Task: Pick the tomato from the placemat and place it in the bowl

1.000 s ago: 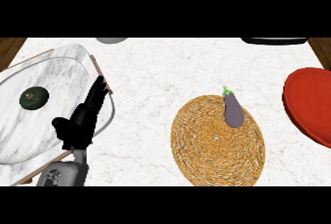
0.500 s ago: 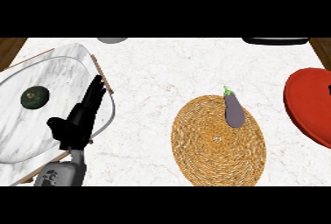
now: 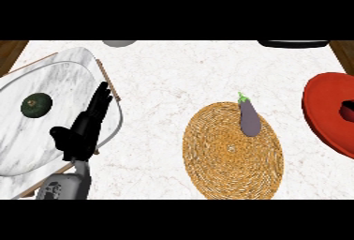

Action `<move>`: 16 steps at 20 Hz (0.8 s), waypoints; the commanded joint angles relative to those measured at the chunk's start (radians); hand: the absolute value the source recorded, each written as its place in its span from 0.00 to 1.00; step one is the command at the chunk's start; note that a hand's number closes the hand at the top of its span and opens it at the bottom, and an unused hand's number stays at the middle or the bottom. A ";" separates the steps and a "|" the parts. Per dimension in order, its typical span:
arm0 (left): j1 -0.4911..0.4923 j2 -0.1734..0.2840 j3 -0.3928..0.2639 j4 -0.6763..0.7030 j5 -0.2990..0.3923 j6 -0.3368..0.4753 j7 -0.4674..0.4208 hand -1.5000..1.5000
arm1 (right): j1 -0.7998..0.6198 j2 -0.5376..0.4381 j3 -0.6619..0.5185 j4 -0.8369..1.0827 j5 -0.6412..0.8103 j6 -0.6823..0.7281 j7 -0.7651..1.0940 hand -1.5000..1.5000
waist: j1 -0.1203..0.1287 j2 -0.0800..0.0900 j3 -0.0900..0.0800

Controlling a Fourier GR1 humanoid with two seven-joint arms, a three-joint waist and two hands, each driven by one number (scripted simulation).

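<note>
eggplant (image 3: 249, 120) on woven placemat (image 3: 233, 151); left robot hand (image 3: 84, 130) straight-fingered over marble tray (image 3: 41, 136)

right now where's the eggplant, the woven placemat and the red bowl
eggplant (image 3: 249, 120): head view, middle of its purple body
woven placemat (image 3: 232, 154): head view, bare weave near its centre
red bowl (image 3: 323, 110): head view, its red rim at the right edge

White marbled counter (image 3: 173, 84) observed. A marble tray (image 3: 41, 136) is seen at the left, a woven round placemat (image 3: 232, 154) near centre-right, and a red bowl (image 3: 325, 112) at the right edge. Two dishes, partly cut off, are noted at the far edge.
</note>
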 commanded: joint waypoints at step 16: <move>0.021 0.004 0.011 -0.043 0.007 -0.020 0.017 0.50 | 0.201 -0.025 -0.260 -0.331 -0.439 0.204 0.135 0.00 | -0.009 -0.004 -0.001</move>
